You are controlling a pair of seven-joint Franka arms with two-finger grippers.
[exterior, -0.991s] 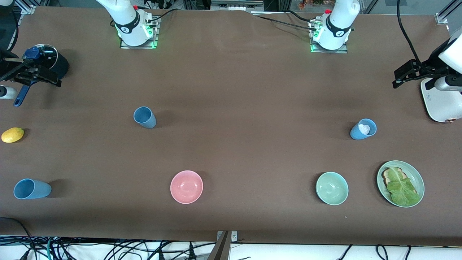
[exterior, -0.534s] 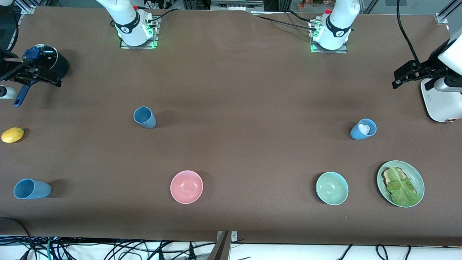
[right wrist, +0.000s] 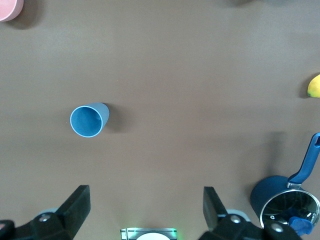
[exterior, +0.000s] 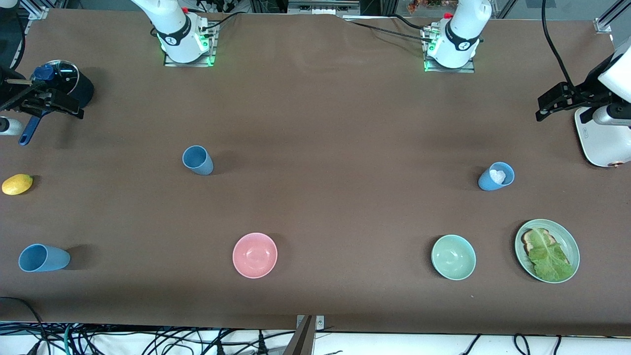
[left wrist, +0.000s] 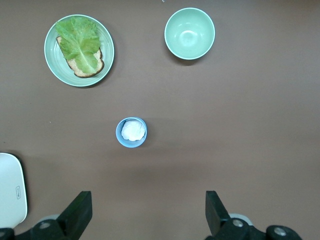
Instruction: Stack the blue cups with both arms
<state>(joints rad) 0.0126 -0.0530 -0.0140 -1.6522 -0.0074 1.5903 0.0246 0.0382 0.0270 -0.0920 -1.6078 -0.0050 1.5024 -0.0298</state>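
Note:
Three light-blue cups are on the brown table. One cup (exterior: 197,159) stands toward the right arm's end and shows in the right wrist view (right wrist: 89,120). A second cup (exterior: 43,258) sits nearer the front camera at that same end. A third cup (exterior: 496,176) toward the left arm's end holds something white and shows in the left wrist view (left wrist: 131,132). My right gripper (exterior: 73,107) hangs open and empty over the table beside the saucepan. My left gripper (exterior: 541,107) hangs open and empty beside the toaster (left wrist: 148,210).
A dark-blue lidded saucepan (exterior: 64,81) and a lemon (exterior: 17,184) lie at the right arm's end. A pink bowl (exterior: 255,255), a green bowl (exterior: 453,257) and a green plate (exterior: 572,241) with toast and lettuce sit nearer the front camera. A white toaster (exterior: 601,143) stands at the left arm's end.

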